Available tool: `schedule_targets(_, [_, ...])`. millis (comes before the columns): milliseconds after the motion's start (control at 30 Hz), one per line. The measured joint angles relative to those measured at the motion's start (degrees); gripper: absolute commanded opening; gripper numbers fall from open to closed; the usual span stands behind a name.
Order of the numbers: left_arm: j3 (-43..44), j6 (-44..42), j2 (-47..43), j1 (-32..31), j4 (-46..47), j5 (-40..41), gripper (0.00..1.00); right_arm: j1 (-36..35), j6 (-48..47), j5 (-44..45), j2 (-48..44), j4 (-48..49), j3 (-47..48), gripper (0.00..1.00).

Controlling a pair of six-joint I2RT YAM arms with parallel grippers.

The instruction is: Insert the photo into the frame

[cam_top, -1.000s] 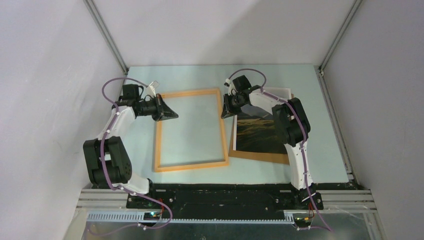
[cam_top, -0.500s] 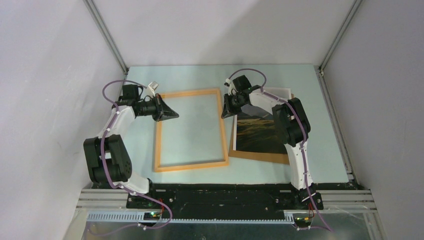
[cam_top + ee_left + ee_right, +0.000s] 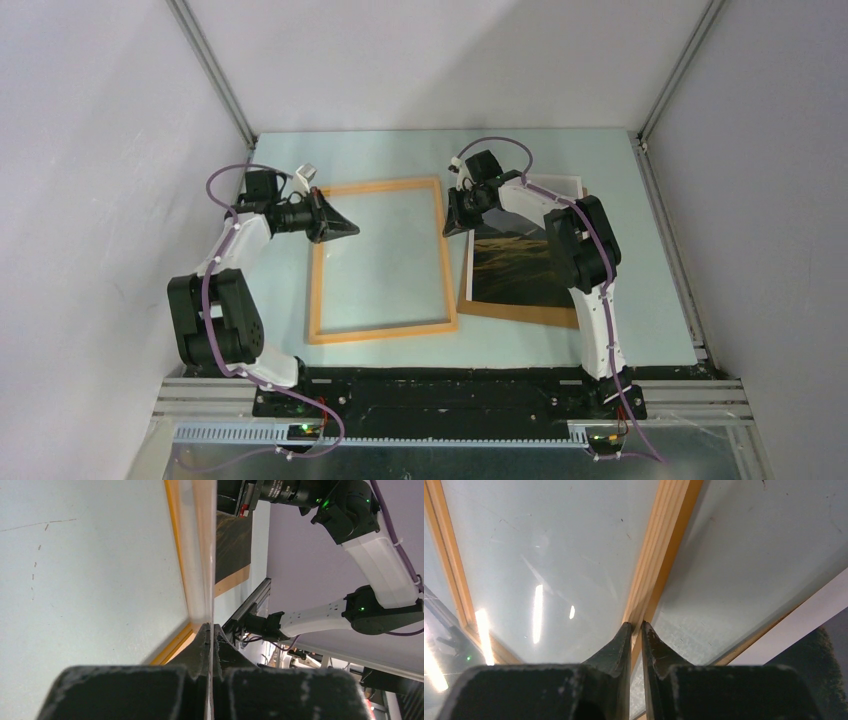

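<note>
From above, the thin orange-tan wooden picture frame (image 3: 380, 331) lies flat on the left half of the pale blue table (image 3: 400, 150). The big shiny photo of dark hills (image 3: 515, 265) is not in it. It lies just to the right, on a flat brown board (image 3: 520, 314). The left gripper (image 3: 340, 228) is over the frame's far left corner. The right gripper (image 3: 452, 228) is at the frame's right side, near the far end.

The left wrist camera shows the left gripper (image 3: 210, 628) with its two fingers pressed tight together, tips well above the frame (image 3: 197, 555). The photo (image 3: 232, 545) and board (image 3: 232, 582) show past it.

The right wrist camera shows the right gripper (image 3: 636, 626) with its fingers almost together, only a thin slit between them. Its tips sit at the wood of the frame (image 3: 664, 545). I cannot tell if they pinch it.
</note>
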State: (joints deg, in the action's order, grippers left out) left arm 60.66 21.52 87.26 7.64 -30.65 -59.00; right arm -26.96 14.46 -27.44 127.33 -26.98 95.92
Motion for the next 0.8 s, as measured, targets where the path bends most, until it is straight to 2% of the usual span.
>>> schedule_targets(800, [-1.31, 3.82, 0.22, 0.81, 3.41, -4.04, 0.0, -0.26, -0.22, 0.02, 0.0, 0.17, 0.0, 0.11])
